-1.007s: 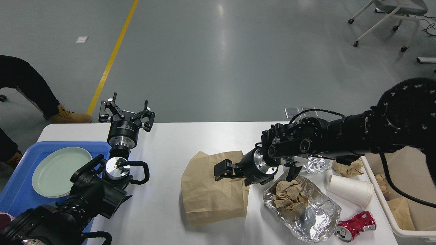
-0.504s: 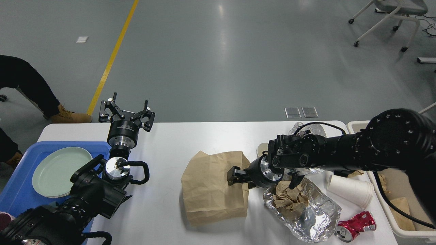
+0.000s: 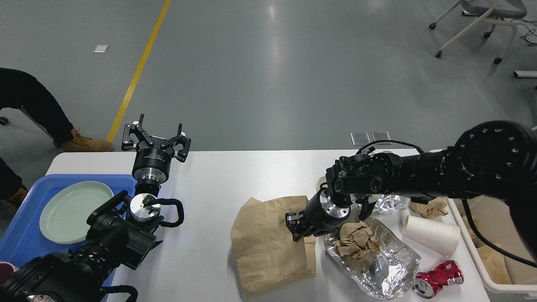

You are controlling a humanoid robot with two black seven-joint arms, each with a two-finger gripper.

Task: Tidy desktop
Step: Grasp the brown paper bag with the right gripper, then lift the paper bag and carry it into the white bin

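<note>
Fingertips of the right gripper press darkly into the flat brown paper bag on the white desktop — closure unclear. Left gripper spread wide. Crumpled foil tray holds wadded brown paper; blue plastic tray — cut off — holds a pale green plate.

Left tool spread (right tool unclear)

White counter. Blue tray with a pale green plate. Brown paper bag. Silver foil holds crumpled brown paper. White cup, red can, beige bin. Grey floor with a yellow line.
</note>
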